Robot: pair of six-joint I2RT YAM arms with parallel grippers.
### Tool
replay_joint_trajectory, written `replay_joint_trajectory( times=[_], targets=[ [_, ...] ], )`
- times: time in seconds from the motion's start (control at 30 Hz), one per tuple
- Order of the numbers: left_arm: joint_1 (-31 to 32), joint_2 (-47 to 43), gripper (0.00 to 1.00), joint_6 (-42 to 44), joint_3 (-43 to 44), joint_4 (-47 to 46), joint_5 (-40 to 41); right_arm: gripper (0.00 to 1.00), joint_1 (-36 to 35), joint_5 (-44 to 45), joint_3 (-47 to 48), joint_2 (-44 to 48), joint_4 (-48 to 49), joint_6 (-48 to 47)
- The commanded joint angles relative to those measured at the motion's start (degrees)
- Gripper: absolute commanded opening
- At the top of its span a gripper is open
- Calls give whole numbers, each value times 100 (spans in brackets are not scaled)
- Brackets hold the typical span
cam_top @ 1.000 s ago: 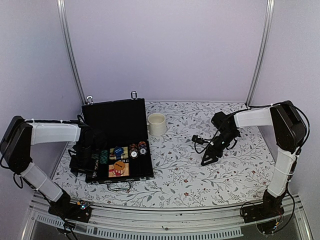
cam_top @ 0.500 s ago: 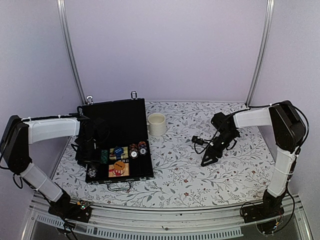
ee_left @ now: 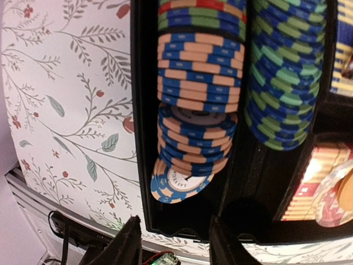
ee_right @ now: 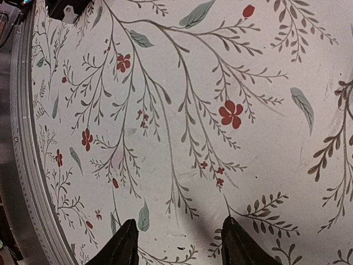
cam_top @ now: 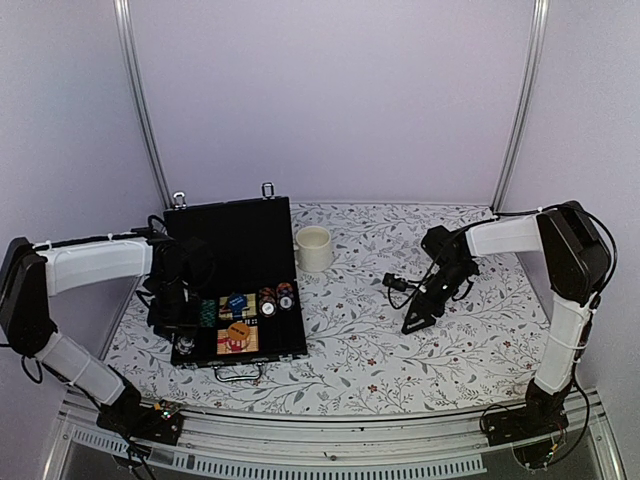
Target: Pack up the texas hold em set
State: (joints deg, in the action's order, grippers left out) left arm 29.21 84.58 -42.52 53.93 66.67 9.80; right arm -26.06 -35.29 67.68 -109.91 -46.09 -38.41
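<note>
Chips are your concern here: the left claw [ee_left: 174, 243] hangs spread and empty over the black case [cam_top: 232, 240], above the trough farthest from the cream mug [cam_top: 314, 247]. That is likely because the blue-and-tan chips [ee_left: 196, 77] there are not seated. The last few [ee_left: 179, 179] lean out of the row, one almost face up, and could foul the lid. The case lies open on the worktop [cam_top: 400, 350] just left of the mug, lid upright, with green-and-blue chips [ee_left: 284, 83] packed one trough nearer. Your right claw [ee_right: 176, 243], well right of the mug, is spread too, holding nothing and apparently parked out of the way.
</note>
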Motion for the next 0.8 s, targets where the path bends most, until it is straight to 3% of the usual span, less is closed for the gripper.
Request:
replay_joint_trajectory(
  times=[0.0,0.07,0.17,0.27,0.77],
  targets=[
    [39,-375,40,-102,-292,-250,-443,44,-64,-110,114,-55,-54,-86],
    [-8,-495,38,-140,-434,-497,-625,44,-83,-108,114,-57,-59,-96],
    [-45,-510,49,-293,-554,-603,-639,44,-83,-111,113,-36,-59,-103],
    [-59,-669,53,-420,-698,-793,-679,45,-85,-116,114,-22,-64,-113],
    [-206,-632,58,-607,-1415,-1531,-889,45,-109,-150,112,-74,-97,-138]
  ],
)
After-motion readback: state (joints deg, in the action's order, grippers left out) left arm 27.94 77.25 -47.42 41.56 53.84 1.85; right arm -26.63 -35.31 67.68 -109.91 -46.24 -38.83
